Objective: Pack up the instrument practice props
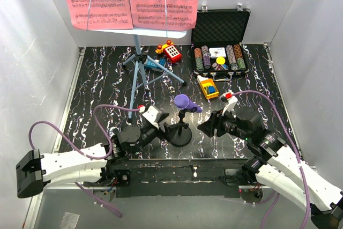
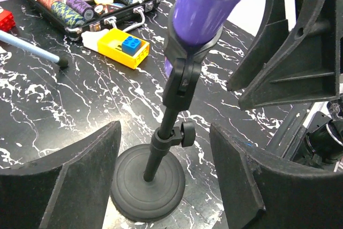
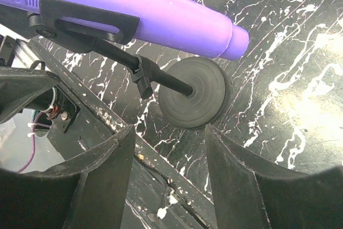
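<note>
Left wrist view: the purple plastic microphone [image 2: 209, 4] is seen clipped atop the thin black mic stand with round base [image 2: 147, 186], lower centre. The left gripper [image 2: 165, 132] and right gripper [image 3: 170, 132] are spread apart, empty. The piece is judged rigid, light and top-heavy; the pole is best gripped.

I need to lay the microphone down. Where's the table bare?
Bare tabletop lies left of the music stand's tripod legs, and right of the yellow block toy, in front of the poker chip case. Crowded: between tripod and case, and around the mic stand.
</note>
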`<state>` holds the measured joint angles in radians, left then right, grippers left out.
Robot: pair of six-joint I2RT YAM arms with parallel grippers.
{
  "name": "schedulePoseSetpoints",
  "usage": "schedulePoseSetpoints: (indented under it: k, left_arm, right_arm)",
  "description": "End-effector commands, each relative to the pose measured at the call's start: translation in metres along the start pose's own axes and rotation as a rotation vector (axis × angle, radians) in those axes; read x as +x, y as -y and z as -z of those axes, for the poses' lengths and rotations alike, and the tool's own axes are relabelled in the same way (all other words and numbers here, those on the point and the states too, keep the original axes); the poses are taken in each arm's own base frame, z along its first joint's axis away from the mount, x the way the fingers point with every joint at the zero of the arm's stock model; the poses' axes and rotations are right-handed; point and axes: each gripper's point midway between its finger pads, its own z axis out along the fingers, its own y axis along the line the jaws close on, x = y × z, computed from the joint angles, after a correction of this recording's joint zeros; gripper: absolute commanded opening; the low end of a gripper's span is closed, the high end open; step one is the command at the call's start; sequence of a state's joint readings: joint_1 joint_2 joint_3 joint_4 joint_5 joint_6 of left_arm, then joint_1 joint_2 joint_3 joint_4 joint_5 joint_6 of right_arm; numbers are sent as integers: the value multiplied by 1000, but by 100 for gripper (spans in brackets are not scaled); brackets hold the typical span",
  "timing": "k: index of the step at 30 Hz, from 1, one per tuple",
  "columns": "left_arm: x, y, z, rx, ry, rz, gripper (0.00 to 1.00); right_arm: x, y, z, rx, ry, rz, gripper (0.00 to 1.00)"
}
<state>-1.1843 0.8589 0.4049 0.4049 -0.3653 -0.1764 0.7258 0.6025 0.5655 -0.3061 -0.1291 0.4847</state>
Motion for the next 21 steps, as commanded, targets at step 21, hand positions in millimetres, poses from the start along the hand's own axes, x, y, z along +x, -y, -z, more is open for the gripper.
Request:
schedulePoseSetpoints:
  k: [21]
  left_arm:
    - [-34, 23, -43, 37, 58, -118, 46]
  right_arm:
    - [-18, -6, 8, 0, 49, 36, 63]
